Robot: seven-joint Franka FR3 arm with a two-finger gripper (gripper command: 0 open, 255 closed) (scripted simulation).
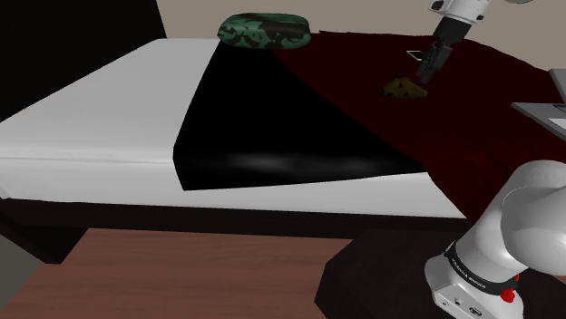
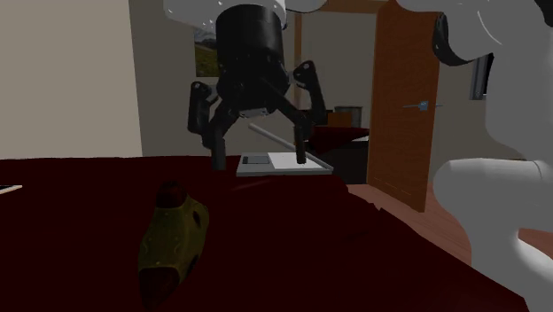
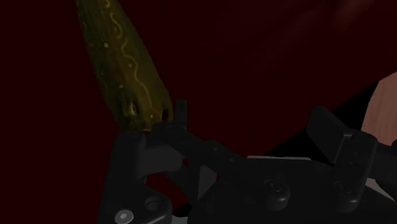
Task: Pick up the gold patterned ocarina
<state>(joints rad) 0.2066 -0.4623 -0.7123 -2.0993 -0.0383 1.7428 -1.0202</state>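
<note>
The ocarina (image 1: 404,88) is gold-brown with a wavy dotted pattern and lies on the dark red blanket (image 1: 472,118) of a bed. In the second exterior view the ocarina (image 2: 173,235) lies lengthwise toward the camera, with the gripper (image 2: 260,159) open just above the blanket, behind it and to its right. Nothing sits between the spread fingers. From the shoulder view the gripper (image 1: 424,72) hangs right beside the ocarina's far side. In the wrist view the ocarina (image 3: 124,63) lies just outside one fingertip (image 3: 181,109) of the gripper (image 3: 264,127), apart from it.
A green camouflage cushion (image 1: 266,32) lies at the bed's far side. A black sheet (image 1: 272,127) and a white cover (image 1: 100,109) take up the rest of the bed. A flat white thing (image 2: 282,163) lies behind the gripper. A wooden door (image 2: 403,97) stands beyond.
</note>
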